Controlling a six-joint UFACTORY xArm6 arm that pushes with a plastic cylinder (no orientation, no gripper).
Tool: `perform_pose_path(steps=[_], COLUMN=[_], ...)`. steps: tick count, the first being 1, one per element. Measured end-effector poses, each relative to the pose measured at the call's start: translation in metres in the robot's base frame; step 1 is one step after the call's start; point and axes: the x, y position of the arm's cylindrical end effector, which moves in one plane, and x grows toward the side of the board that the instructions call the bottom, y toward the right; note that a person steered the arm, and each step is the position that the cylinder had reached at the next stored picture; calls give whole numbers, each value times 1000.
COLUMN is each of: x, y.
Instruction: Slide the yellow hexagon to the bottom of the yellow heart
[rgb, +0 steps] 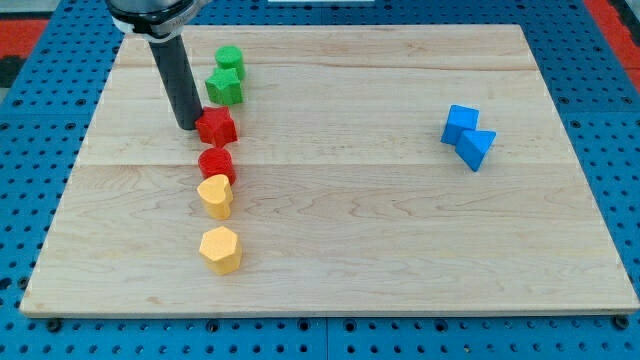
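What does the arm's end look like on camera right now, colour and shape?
A straight, dark grey to black cylindrical rod, plain and unmarked, hangs from a rounded black housing with a silvery rim cut off at the view's top. No cables or labels show. My tip ends blunt, just left of the red block.

Your arm comes in from the view's top left, its round dark and silver end cut off by the frame edge. From it the straight dark rod (175, 80) drops nearly upright, leaning slightly to the view's right. My tip (189, 127) rests at table height.
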Motion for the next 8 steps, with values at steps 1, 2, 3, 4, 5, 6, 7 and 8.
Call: perform_pose_path(steps=[1,2,3,4,5,6,7,8], x=[38,158,238,235,221,236,214,209], y=[-31,-32,-21,16,43,57,61,81])
